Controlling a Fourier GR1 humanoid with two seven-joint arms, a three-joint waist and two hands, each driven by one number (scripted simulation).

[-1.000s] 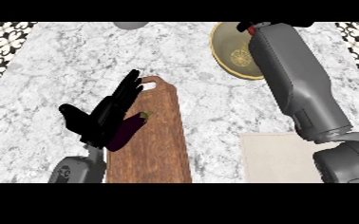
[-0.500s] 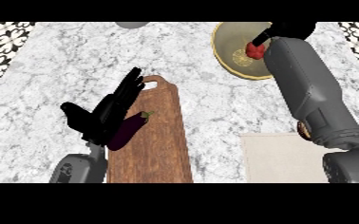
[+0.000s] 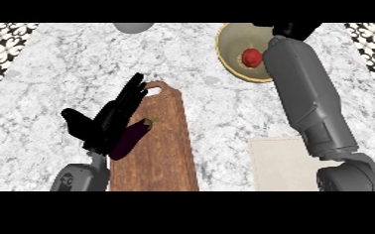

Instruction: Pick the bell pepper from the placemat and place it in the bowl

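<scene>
The red bell pepper (image 3: 251, 58) lies inside the yellowish bowl (image 3: 228, 54) at the counter's far right. It is apart from my right hand (image 3: 295, 30), which shows as a black shape just right of it over the bowl's far rim, at the end of the long grey forearm, holding nothing. The beige placemat (image 3: 282, 163) lies at the near right, partly under that arm, with nothing on the part that shows. My left hand (image 3: 110, 121) rests open, fingers straight, at the left edge of the wooden cutting board (image 3: 161, 148).
A dark purple eggplant (image 3: 132, 138) lies on the cutting board right beside my left hand. A grey round object (image 3: 133, 27) sits at the counter's far edge. White marble counter (image 3: 66, 79) stretches between board and bowl.
My right hand carried the bell pepper farther over the bowl and let it go; the pepper now lies in the bowl, left of the hand. The left hand has stayed still.
</scene>
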